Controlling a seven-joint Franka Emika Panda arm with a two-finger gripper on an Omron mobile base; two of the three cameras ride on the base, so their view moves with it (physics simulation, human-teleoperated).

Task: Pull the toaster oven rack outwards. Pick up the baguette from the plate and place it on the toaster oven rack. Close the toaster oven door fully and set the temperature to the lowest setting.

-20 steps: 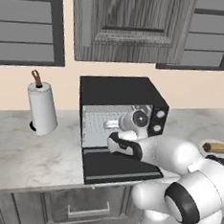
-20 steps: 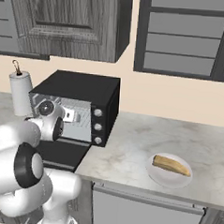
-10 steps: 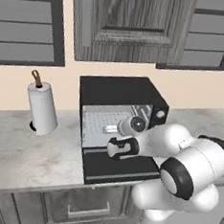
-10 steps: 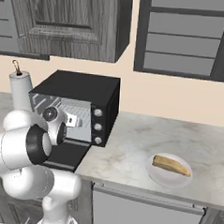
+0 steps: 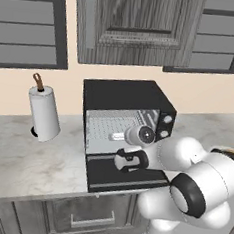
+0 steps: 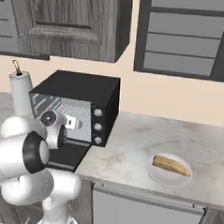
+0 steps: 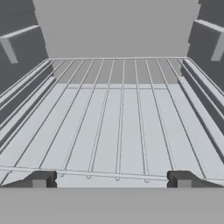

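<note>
At the centre of the left base view the oven stands on the counter with its door dropped flat. The gripper sits at the mouth of the cavity with its fingers spread wide and holding nothing, both tips just over the rack's front edge. At the lower right of the right base view the baguette lies on the plate, well apart from the oven.

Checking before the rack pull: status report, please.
Gripper open at rack front edge, nothing held. Door down. Baguette on plate. Nothing in the way.
</note>
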